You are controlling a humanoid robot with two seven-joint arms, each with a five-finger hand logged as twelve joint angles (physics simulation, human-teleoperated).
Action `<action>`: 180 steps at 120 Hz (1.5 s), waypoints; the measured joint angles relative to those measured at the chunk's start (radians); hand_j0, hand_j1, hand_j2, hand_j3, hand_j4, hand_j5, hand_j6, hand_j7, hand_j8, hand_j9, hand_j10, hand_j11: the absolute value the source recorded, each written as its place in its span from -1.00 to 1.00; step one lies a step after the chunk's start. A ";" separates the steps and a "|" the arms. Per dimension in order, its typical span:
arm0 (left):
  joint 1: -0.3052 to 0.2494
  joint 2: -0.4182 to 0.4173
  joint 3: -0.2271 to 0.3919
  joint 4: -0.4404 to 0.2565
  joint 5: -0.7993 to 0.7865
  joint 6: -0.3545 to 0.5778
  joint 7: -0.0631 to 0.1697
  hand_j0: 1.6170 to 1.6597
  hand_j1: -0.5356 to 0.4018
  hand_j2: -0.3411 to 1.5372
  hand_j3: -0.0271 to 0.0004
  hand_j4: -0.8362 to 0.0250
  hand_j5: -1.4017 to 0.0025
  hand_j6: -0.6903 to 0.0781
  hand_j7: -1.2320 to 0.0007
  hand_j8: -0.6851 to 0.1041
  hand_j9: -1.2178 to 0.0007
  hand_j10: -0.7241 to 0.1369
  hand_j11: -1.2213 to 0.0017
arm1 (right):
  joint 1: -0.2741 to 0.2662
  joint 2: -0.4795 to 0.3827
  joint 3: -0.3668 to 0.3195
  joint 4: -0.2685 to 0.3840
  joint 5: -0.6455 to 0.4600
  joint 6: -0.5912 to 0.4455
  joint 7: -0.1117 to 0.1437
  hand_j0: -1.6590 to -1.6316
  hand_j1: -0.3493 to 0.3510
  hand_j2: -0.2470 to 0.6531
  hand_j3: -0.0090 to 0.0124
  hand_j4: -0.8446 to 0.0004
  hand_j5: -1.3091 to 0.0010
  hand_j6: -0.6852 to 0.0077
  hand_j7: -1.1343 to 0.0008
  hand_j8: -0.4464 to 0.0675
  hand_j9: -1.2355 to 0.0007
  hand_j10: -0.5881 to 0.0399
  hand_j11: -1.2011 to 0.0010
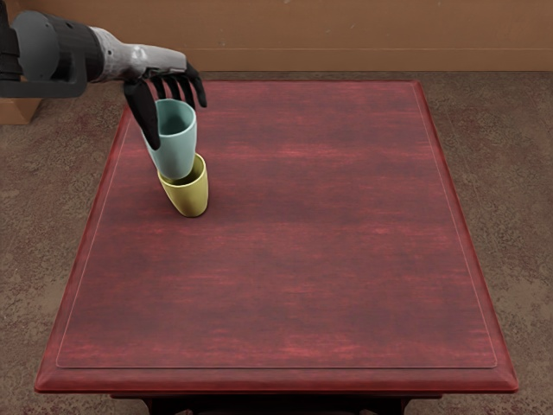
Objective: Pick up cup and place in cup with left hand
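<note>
My left hand (168,97) reaches in from the upper left, its thumb along the near left side of a teal cup (175,147) and its other fingers curled at the far side of the rim. The teal cup is upright in that grasp. Its base overlaps the mouth of a yellow cup (192,200), which stands on the table toward the left. Part of the yellow rim and dark interior shows below the teal base. Whether that base is above the mouth or slightly inside it, I cannot tell.
The dark red table (302,225) has its left edge close beside the two cups. A brown wall (346,35) rises beyond the far edge.
</note>
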 joint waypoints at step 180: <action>0.053 -0.033 -0.007 -0.002 0.026 0.002 0.000 0.92 0.79 -0.62 0.97 0.85 0.93 0.69 0.92 0.63 0.92 0.59 0.92 | 0.000 0.000 0.001 0.000 0.000 0.000 0.000 -0.93 -0.92 -0.46 -0.16 0.94 0.95 0.91 0.94 0.64 0.95 0.80 0.95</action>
